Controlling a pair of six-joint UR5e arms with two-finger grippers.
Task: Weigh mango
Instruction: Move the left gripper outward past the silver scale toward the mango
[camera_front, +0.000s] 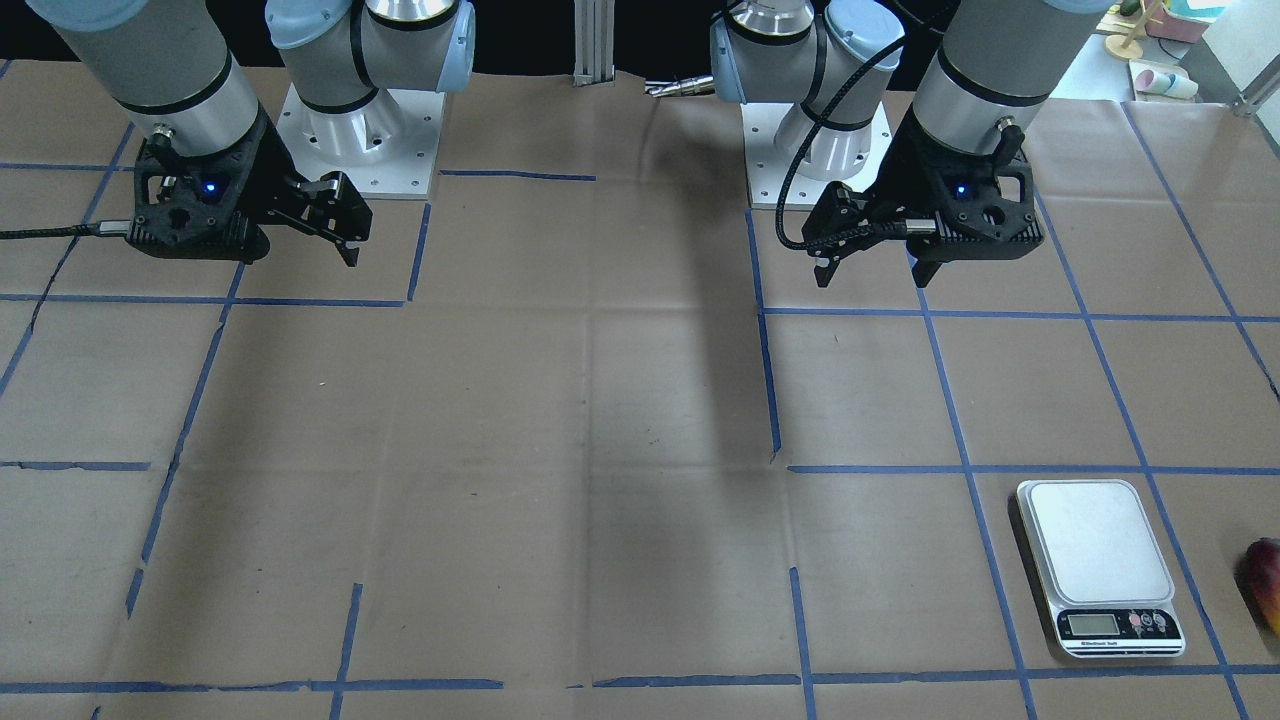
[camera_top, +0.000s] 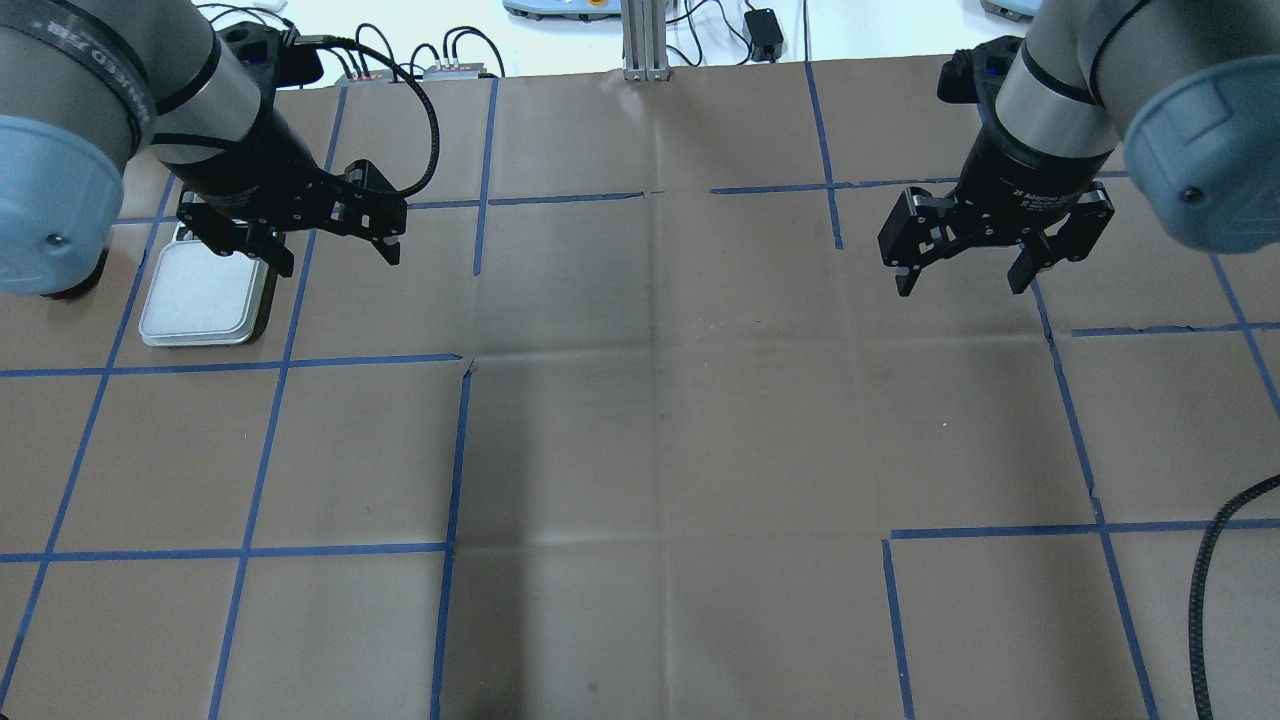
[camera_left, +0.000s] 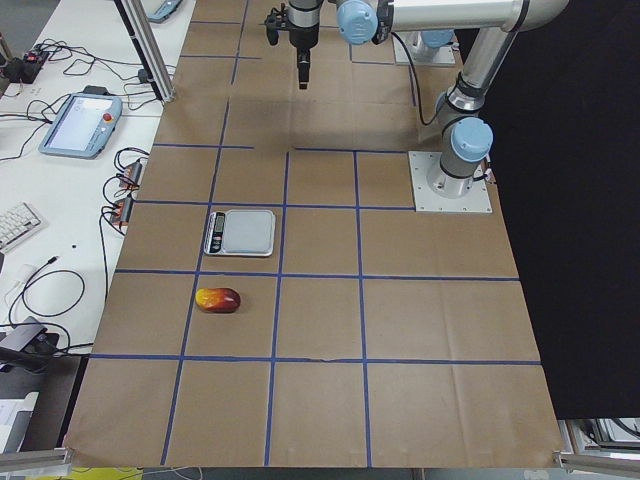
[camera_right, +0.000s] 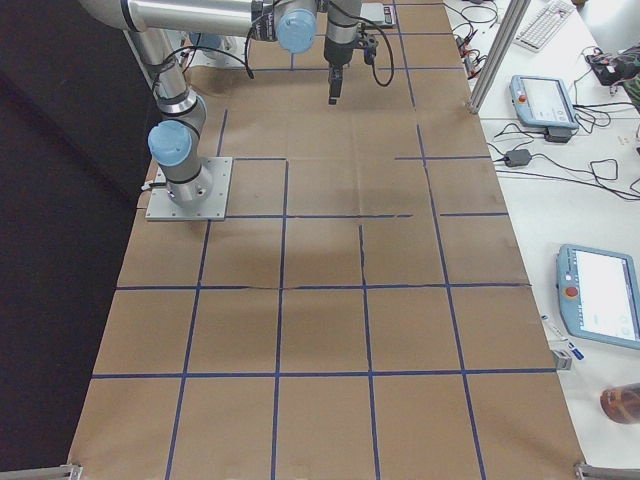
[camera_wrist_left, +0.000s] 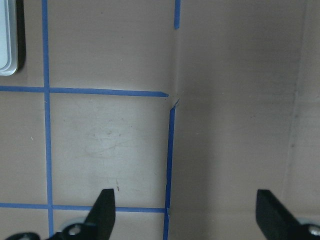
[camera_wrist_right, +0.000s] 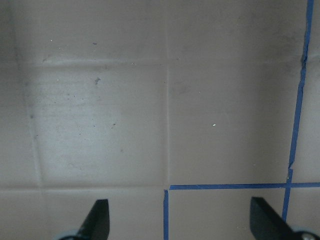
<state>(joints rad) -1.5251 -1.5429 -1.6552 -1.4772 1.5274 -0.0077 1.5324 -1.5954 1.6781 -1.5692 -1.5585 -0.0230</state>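
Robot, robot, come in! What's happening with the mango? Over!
Left gripper open, empty. Right gripper open, empty. Mango lies beside the scale, not on it. Nothing between them.

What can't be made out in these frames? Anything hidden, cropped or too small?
1. Mango: cut off by the front view's right edge; whole only in the left view.
2. Scale: in the overhead view the left arm covers its far end; the left wrist view shows only a sliver at the edge.
3. Display: too small to read in any view.
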